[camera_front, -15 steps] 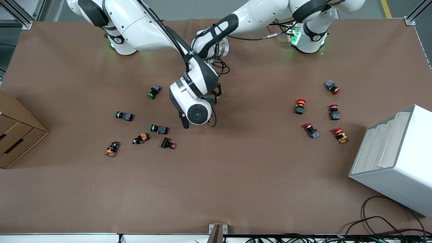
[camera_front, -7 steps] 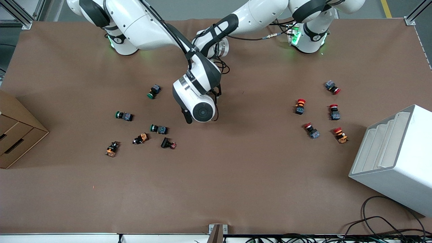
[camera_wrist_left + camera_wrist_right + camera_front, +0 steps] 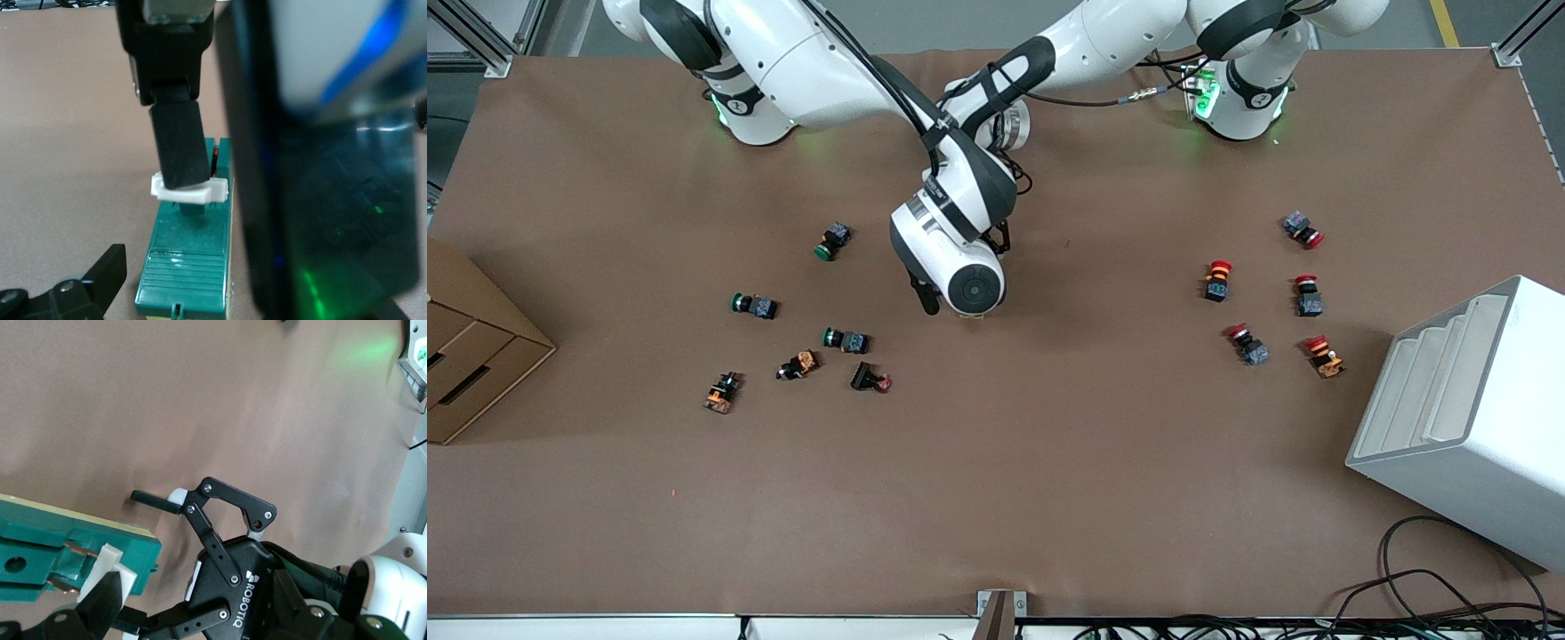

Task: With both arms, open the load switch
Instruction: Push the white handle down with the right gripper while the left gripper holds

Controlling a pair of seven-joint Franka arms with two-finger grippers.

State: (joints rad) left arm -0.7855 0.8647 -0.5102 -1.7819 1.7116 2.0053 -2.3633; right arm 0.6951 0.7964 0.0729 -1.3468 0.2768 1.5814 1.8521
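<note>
The load switch [image 3: 187, 260] is a green block lying flat mid-table, and the right arm's wrist [image 3: 960, 267] hides it in the front view. Its white lever [image 3: 190, 192] sits across the block. My right gripper [image 3: 193, 613] is open, with one black finger [image 3: 179, 150] set against the lever [image 3: 110, 563]. My left gripper [image 3: 133, 557] reaches in from the robots' side and is open. It straddles the block's end [image 3: 143, 553], with a gap between each finger [image 3: 153, 499] and the block.
Green-capped push buttons [image 3: 831, 242] [image 3: 754, 305] [image 3: 845, 339] and orange parts [image 3: 720, 392] lie toward the right arm's end. Red-capped buttons [image 3: 1216, 279] [image 3: 1307, 295] lie toward the left arm's end. A cardboard drawer box [image 3: 471, 347] and a white rack [image 3: 1467, 418] stand at the table's ends.
The right arm's wrist has shifted toward the left arm's end and slightly toward the bases. It now covers the green block that showed one second ago. The left arm has barely moved.
</note>
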